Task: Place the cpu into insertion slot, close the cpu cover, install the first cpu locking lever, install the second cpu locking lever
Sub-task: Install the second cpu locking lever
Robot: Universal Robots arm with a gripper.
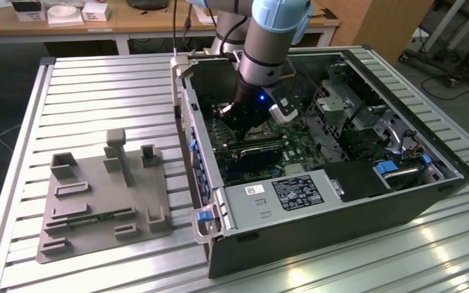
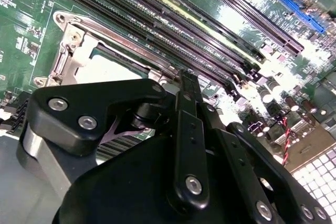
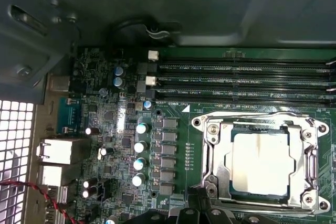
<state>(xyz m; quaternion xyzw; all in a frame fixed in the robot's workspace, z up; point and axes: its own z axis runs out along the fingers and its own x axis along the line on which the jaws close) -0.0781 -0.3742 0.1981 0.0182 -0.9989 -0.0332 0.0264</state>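
1. Your gripper [image 1: 247, 122] is down inside the open computer case [image 1: 324, 201], low over the motherboard [image 3: 121, 129], right at the socket's edge.
2. The cpu [image 3: 260, 163] sits flat in the socket, pale top showing through the frame's opening.
3. The cpu cover [image 3: 210, 145] lies closed around it, flat on the socket.
4. The fingers [image 2: 189, 103] look pinched together with nothing between them.
5. The grey fixture tray [image 1: 104, 207] sits on the bench [image 1: 96, 79], beside the case.

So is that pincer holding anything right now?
Pincer: holding nothing; it sits low by the cpu, which lies in its socket.
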